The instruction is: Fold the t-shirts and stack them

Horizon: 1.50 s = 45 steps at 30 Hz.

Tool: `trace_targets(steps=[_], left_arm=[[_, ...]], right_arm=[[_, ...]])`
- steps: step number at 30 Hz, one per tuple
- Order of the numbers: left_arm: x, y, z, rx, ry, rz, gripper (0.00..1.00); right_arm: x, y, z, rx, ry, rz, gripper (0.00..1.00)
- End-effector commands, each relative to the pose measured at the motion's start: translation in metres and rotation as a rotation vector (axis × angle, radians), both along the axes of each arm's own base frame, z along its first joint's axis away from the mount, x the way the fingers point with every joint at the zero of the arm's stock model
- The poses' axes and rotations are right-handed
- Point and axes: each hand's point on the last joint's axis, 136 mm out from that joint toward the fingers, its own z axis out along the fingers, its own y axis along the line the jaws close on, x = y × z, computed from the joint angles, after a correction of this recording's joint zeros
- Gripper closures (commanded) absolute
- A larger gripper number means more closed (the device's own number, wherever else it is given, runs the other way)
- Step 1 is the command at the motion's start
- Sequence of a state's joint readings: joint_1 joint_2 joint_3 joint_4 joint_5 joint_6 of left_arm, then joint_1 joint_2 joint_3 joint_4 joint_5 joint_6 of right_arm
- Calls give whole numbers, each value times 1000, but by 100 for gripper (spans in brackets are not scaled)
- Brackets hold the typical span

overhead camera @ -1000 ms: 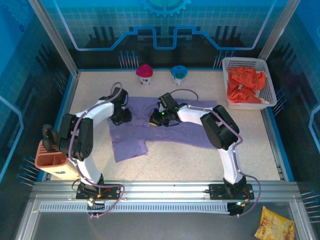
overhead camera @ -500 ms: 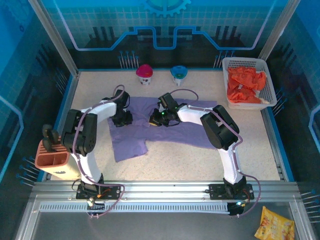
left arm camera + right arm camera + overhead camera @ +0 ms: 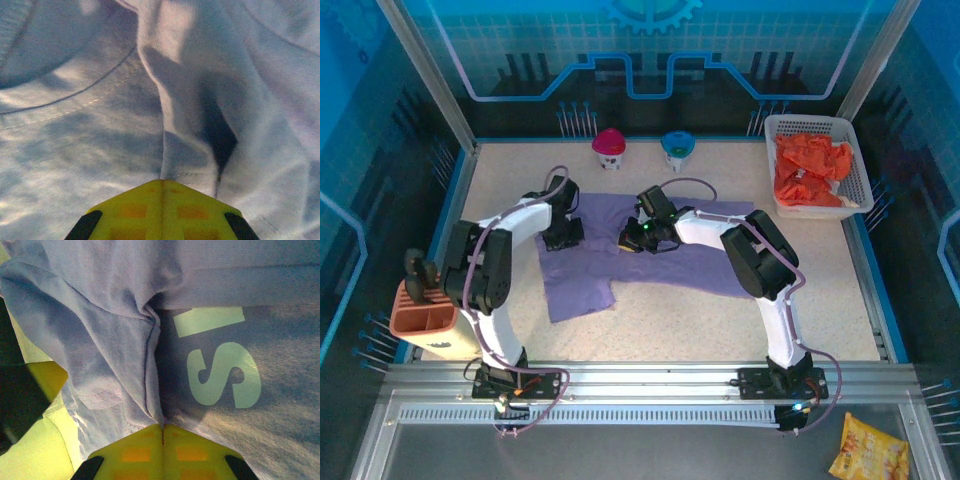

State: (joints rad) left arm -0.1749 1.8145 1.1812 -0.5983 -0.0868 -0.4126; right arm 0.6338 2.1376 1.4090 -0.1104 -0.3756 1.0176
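Left gripper [image 3: 563,233] has closed on the lavender t-shirt [image 3: 705,258] near its left edge; right gripper [image 3: 632,239] pinches mid-shirt.

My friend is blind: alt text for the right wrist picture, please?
The right tool, yellow-tipped, is pinched shut on a bunched fold of lavender t-shirt. A pale printed S shows on the cloth beside it.
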Motion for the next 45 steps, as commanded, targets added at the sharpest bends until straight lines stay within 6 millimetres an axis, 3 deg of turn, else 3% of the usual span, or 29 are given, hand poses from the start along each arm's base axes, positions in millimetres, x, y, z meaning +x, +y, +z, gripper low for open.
trace_targets(steps=[1,6,10,16,18,26,31,45], left_arm=[[-10,8,27,24,-41,10,100],[-18,14,42,9,-72,31,100],[-21,11,37,-43,-82,43,100],[-8,5,12,-61,-66,28,66],[-2,6,8,-54,-63,38,62],[24,5,6,-47,-85,61,64],[30,9,10,-51,-116,81,65],[45,4,-5,-106,-127,105,67]], right_arm=[[3,6,7,23,-13,9,98],[3,7,10,26,-15,15,98],[2,7,10,23,-17,19,98],[1,9,8,28,-10,23,98],[1,8,7,22,-8,24,98],[0,7,5,23,-4,26,98],[-1,7,2,22,1,27,98],[0,9,-2,26,10,30,98]])
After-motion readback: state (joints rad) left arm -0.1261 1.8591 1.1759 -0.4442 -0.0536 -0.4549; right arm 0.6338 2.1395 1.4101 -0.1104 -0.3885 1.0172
